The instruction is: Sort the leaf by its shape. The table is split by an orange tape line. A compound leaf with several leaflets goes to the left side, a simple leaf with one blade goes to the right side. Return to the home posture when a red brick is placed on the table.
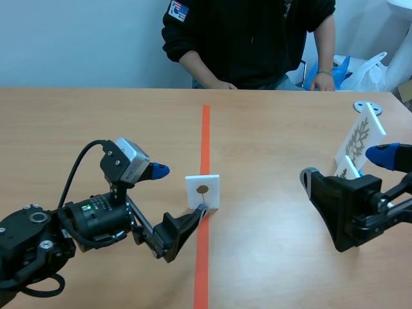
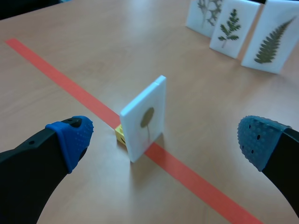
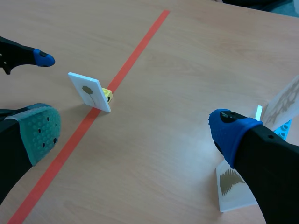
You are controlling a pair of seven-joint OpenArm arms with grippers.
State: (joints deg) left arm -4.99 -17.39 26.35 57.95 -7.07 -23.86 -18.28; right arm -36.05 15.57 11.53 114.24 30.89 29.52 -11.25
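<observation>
A small white card (image 1: 203,191) with one oval simple leaf printed on it stands upright on a yellow base (image 2: 120,132), right on the orange tape line (image 1: 205,129). My left gripper (image 1: 181,191) is open at the card's left; in the left wrist view the card (image 2: 145,119) stands just ahead of the gap between the left gripper's (image 2: 164,139) blue pads. My right gripper (image 1: 347,166) is open and holds nothing, well off to the right. In the right wrist view the card (image 3: 89,91) is far ahead of the right gripper (image 3: 134,131).
Several fern-like leaf cards (image 2: 231,29) stand at the right side (image 1: 360,138), one close beside my right gripper (image 3: 233,186). A person (image 1: 251,38) sits across the table with hands at the far edge. A metal disc (image 1: 367,107) lies at the far right.
</observation>
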